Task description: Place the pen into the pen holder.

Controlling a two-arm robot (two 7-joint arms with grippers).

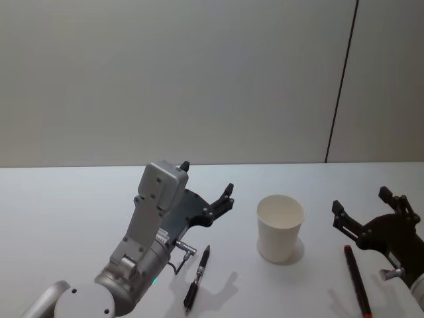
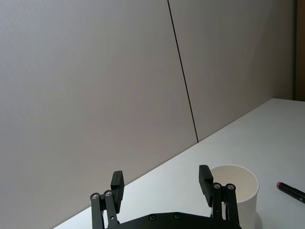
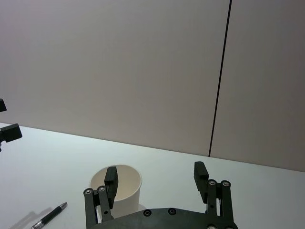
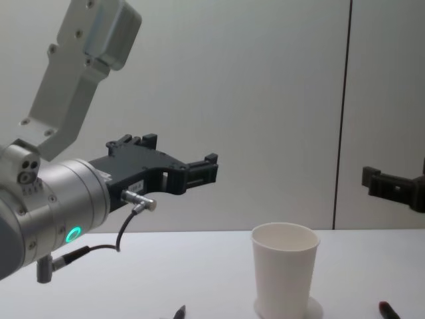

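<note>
- Cup (image 1: 280, 227) stands upright on table (image 1: 66, 212), centre-right; looks empty inside in head view.
- Black pen (image 1: 197, 278) lies flat on table to cup's left, apart from it, nothing gripping it.
- Red-tipped pen (image 1: 356, 278) lies flat to cup's right, near right gripper, not touching cup.
- Left gripper (image 1: 207, 177) hovers off table, left of cup and beyond black pen; jaws spread wide, nothing between them.
- Right gripper (image 1: 361, 200) hangs right of cup, raised above rim height in chest view; jaws released too, empty.
- Progress: basically zero, with no pen grasped and none in cup.
- Left to do: grasp a pen, lift it, tip it upright over cup, let go.
- Can't tell which pen is meant; the black one lies nearest the left gripper, so that looks likelier.
</note>
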